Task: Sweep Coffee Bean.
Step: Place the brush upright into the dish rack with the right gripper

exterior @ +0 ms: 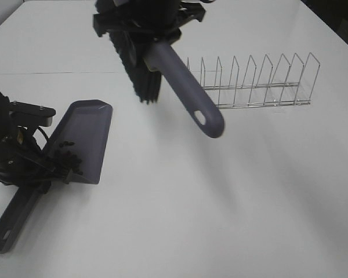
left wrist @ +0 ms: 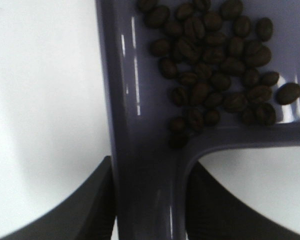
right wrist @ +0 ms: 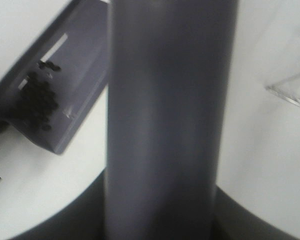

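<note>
Probably light, hard and quick to roll, the coffee beans (left wrist: pixel 215 65) are best carried by the handle of the dustpan (left wrist: pixel 125 100), where the left end effector (left wrist: pixel 150 205) just behind them is clamped.

Glossy plastic dustpan (left wrist: pixel 140 125), matt beans (left wrist: pixel 215 65), thin wire rack (exterior: pixel 261 81).

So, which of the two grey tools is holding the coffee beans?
The dustpan on the left; the coffee beans lie heaped at its back wall, near the handle. The brush carries none.
</note>
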Controlling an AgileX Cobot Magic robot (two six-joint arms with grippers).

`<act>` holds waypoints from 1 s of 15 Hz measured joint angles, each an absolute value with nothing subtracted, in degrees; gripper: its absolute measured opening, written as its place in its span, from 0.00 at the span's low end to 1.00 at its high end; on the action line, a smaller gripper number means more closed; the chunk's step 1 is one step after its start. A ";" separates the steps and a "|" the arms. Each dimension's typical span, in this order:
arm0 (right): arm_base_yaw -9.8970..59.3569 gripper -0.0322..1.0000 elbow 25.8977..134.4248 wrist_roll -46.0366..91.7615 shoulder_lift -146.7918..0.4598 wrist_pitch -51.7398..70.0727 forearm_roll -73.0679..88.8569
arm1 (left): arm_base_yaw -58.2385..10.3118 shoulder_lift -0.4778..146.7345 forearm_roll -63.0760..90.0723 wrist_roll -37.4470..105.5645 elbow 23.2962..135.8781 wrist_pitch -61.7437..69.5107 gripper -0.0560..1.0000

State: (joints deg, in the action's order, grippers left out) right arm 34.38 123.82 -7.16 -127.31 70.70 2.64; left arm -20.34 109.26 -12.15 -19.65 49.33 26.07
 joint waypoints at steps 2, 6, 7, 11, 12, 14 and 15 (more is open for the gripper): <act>31.05 0.30 112.47 -7.16 -121.52 70.70 2.64 | -20.34 109.26 -12.15 -19.65 49.33 26.07 0.36; 20.00 0.30 91.50 -5.61 -113.04 70.65 2.46 | -20.34 109.26 -12.03 -19.65 49.33 26.07 0.36; 17.25 0.30 87.55 -5.39 -112.41 70.65 1.66 | -20.34 109.26 -12.03 -19.65 49.33 26.07 0.36; 9.17 0.30 82.22 -2.18 -113.04 70.47 0.74 | -20.34 109.26 -12.03 -19.65 49.39 26.47 0.36; 7.16 0.30 82.16 -2.12 -113.50 70.42 0.74 | -20.34 109.26 -12.03 -19.65 49.45 26.59 0.36; 1.60 0.30 82.16 -1.38 -115.91 70.36 0.63 | -20.34 109.26 -12.03 -19.65 49.62 27.10 0.36; 0.92 0.30 82.16 -1.09 -116.37 70.36 0.46 | -20.34 109.26 -12.03 -19.65 49.62 27.10 0.36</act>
State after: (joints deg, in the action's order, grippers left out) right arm 0.92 82.16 -1.09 -116.37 70.36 0.46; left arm -20.34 109.26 -12.03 -19.65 49.62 27.10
